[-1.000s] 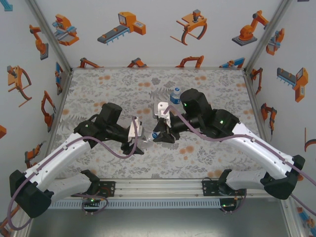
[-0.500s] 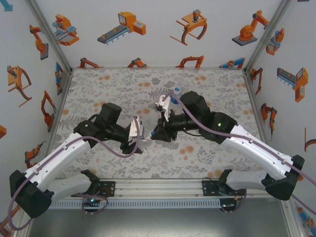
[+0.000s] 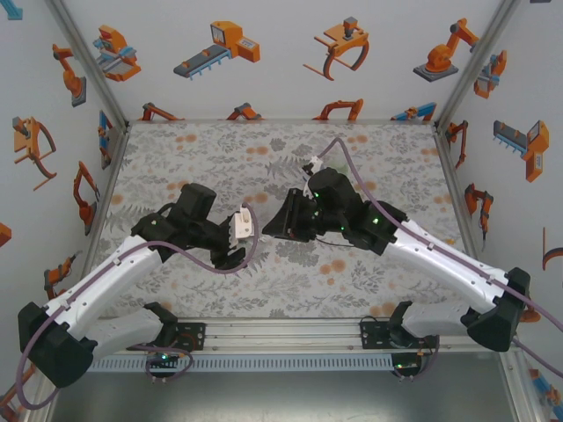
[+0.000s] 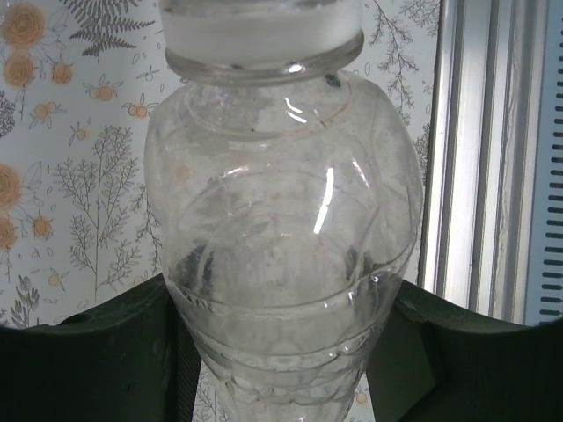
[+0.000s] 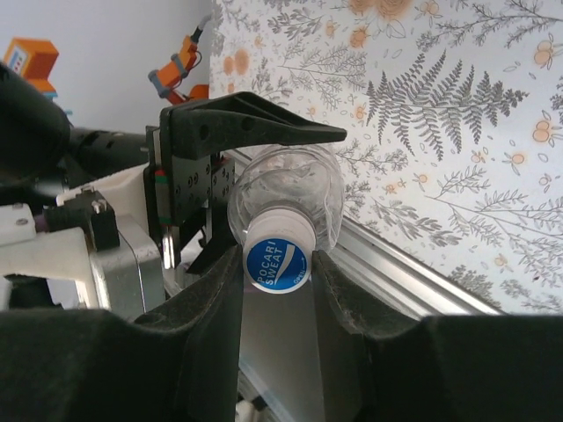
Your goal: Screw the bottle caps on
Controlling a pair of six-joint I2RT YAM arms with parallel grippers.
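While the left gripper (image 4: 278,347) clasps the clear bottle (image 4: 281,220) by its body, the right gripper (image 5: 277,283) pinches the cap (image 5: 278,262) end-on; the bottle's long axis runs straight from one gripper toward the other.

The top view looks down from above and behind the arm bases, facing the far wall, far enough back to take in the whole patterned surface (image 3: 176,149) and both arms. The left wrist camera sits very close, looking along the left hand (image 3: 239,253) at the bottle (image 4: 281,264), with the surface and a metal rail (image 4: 475,158) behind it. The right wrist camera looks along the right hand (image 5: 277,259) at the cap (image 5: 276,267), so it sees the same bottle from the opposite end. The top view takes in that spot where the two hands meet.
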